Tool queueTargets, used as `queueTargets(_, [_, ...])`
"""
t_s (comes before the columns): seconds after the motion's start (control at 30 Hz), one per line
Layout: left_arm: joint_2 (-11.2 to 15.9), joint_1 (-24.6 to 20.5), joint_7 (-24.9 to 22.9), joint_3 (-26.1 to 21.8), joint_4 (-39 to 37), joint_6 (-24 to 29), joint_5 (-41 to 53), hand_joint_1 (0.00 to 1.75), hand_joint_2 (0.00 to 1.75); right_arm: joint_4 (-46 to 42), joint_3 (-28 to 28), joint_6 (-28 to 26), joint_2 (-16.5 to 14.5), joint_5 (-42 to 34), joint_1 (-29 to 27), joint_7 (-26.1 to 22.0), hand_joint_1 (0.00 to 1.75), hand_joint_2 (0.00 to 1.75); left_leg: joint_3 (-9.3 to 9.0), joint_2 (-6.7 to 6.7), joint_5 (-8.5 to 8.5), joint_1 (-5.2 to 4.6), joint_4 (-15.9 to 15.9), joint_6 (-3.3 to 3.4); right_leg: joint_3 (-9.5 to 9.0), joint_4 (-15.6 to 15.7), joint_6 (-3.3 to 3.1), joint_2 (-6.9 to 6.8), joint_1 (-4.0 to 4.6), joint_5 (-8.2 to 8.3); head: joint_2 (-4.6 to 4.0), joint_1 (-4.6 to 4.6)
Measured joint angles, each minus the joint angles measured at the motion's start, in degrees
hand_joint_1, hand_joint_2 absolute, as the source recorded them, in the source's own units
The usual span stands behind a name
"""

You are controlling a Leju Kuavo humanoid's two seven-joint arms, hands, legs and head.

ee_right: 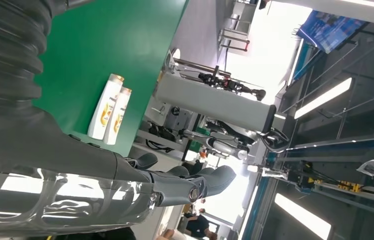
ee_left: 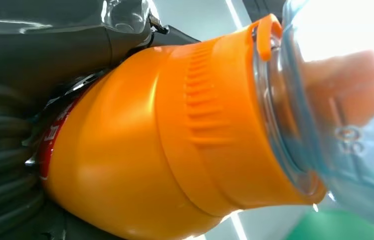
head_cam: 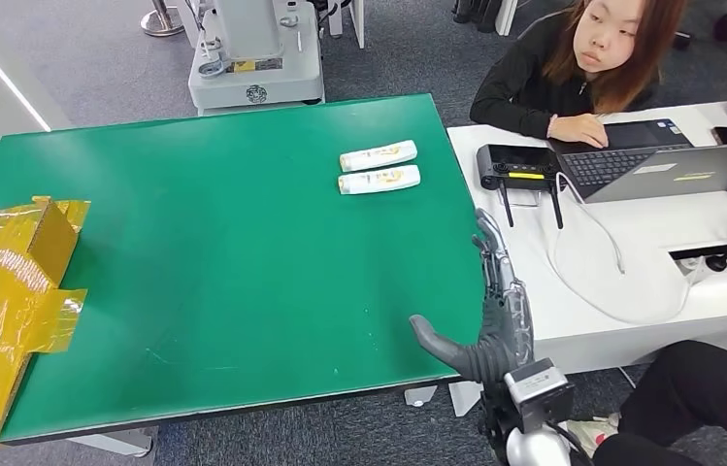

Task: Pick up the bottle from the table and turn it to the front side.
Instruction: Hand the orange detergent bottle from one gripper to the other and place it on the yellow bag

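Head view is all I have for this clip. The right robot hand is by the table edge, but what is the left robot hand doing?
Observer: The left robot hand holds an orange bottle, right up against its wrist camera.
Operator: Any label or cap on it?
Observer: A red label shows next to the hand, and a clear cap covers the top.
Operator: Anything more on the two white bottles?
Observer: In the right wrist view, the white bottles have gold caps.

Box: I've got a yellow taped cardboard box (head_cam: 5, 291) at the table's left edge.
Desk: white desk (head_cam: 631, 282) on the right, open laptop (head_cam: 665, 167), black router (head_cam: 519, 165).
Person: someone in black (head_cam: 573, 73) seated there.
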State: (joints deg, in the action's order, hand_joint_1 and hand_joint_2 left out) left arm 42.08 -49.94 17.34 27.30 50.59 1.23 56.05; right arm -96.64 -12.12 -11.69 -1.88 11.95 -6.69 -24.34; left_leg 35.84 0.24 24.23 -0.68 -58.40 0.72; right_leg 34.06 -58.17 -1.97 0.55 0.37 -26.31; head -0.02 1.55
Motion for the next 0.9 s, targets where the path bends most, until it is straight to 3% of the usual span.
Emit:
queueTargets(0.2, [2.26,9.73,-0.13,-4.62,6.22,-1.28,0.10,1.75,1.75,-0.32,0.14,0.09,0.19,-0.18,-0.04,0.76,0.00,1.75,0.05,-0.09,0.01,0.03,0.00,-0.02,0.04,0.01,0.00,-0.08,0.02,-0.02,0.00,0.01])
queueTargets(0.57, [2.09,15.44,1.71,-6.01,12.79,-3.49,0.11,1.75,1.75,-0.56,-0.02,0.04,0.71,0.04,0.27,1.21,0.00,1.75,0.07,-0.11,0.01,0.03,-0.05,-0.01,0.02,0.04,0.01,-0.12,0.02,0.01,0.00,0.01])
queueTargets(0.73, [-1.16,15.46,2.82,-1.93,13.51,-2.72,6.48,1.75,1.75,-0.73,-1.00,-0.51,1.07,0.77,0.04,1.97,0.00,1.75,0.08,-0.23,0.00,0.03,-0.08,-0.01,0.05,0.06,0.01,-0.26,0.01,0.00,0.00,0.00])
queueTargets(0.9, [-8.20,9.32,4.35,6.98,9.42,-4.11,6.61,1.75,1.75,-1.03,-2.22,-1.58,1.65,0.79,-0.30,2.56,0.00,1.75,0.20,-0.54,-0.10,0.02,-0.10,0.13,0.00,0.06,0.06,-0.63,0.02,0.05,0.00,0.01])
